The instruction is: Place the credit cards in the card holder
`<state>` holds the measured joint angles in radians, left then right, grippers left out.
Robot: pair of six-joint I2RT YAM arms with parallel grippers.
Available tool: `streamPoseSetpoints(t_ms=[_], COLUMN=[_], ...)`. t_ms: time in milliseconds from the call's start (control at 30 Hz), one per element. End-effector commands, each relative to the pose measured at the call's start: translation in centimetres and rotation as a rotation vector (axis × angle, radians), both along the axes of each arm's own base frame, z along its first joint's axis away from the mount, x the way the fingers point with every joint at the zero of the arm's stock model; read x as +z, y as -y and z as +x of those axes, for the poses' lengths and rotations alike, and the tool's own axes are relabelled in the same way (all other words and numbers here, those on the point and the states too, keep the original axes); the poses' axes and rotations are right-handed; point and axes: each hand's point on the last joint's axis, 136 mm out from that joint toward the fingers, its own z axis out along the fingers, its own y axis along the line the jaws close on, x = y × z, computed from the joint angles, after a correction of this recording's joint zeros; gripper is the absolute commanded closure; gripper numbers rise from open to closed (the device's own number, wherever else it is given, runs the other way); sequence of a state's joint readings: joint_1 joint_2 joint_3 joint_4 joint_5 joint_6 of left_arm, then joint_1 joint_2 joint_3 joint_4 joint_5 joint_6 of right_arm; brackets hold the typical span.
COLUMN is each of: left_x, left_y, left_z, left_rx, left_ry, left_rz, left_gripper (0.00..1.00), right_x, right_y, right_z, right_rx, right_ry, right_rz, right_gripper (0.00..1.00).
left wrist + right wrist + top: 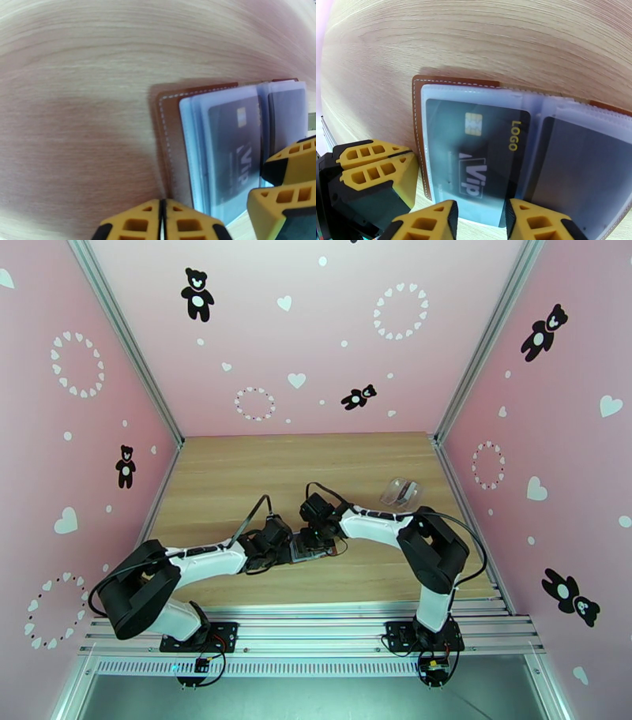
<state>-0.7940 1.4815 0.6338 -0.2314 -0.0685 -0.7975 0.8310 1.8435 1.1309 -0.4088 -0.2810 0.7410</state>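
Wood-grain bench [237, 469], pink walls [316, 335] behind: the card holder [170, 130] lies open at centre, a credit card [482, 134] seated in its clear sleeve [446, 94]. My left pincer [162, 209] is pressed together at the brown cover's edge; my right pincer [481, 207] stands apart astride the card's near end. I judge a skewed push could buckle the sleeve or drag the holder.

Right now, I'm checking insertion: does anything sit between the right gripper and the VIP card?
Only see-through pocket film of the card holder covers the VIP card; the right gripper straddles its near edge.
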Motion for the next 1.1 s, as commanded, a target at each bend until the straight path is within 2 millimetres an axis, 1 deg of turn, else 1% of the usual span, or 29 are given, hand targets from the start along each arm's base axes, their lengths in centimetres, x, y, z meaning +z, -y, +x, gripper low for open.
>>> streamPoseSetpoints(t_ms=[0,100,167,300,433,600,700,933,1067], left_x=[0.3,0.6,0.6,0.6,0.8,1.0,1.3,1.7,1.7], left_y=[-0.9,-1.0,-1.1,-1.4,-1.8,-2.1,-2.2,-2.2,-1.8], left_z=[-0.3,-0.5,-0.6,-0.9,-1.2,-1.5,-1.6,-1.9,-2.0], left_rx=[0.018,0.017,0.018,0.024,0.030,0.037,0.042,0.043,0.033], left_ry=[-0.002,0.002,0.003,0.003,0.011,0.019,0.028,0.033,0.028], left_rz=[0.007,0.001,-0.001,-0.008,-0.013,-0.028,-0.041,-0.065,-0.094], left_gripper=[0.89,0.89,0.89,0.89,0.88,0.88,0.83,0.79,0.78], right_x=[2.1,3.3,3.7,3.8,4.1,4.1,4.1,4.5,4.5], right_y=[0.5,1.9,2.9,5.6,7.4,10.3,11.6,12.4,11.9], right_z=[0.2,0.9,1.5,2.3,2.6,2.9,2.9,2.7,2.6], right_rx=[0.003,-0.004,-0.011,-0.042,-0.059,-0.087,-0.104,-0.100,-0.094], right_ry=[0.061,0.118,0.143,0.175,0.191,0.217,0.222,0.231,0.221], right_rz=[-0.006,-0.056,-0.085,-0.160,-0.183,-0.247,-0.268,-0.281,-0.257], right_gripper=[0.60,0.58,0.57,0.53,0.50,0.48,0.47,0.46,0.46])
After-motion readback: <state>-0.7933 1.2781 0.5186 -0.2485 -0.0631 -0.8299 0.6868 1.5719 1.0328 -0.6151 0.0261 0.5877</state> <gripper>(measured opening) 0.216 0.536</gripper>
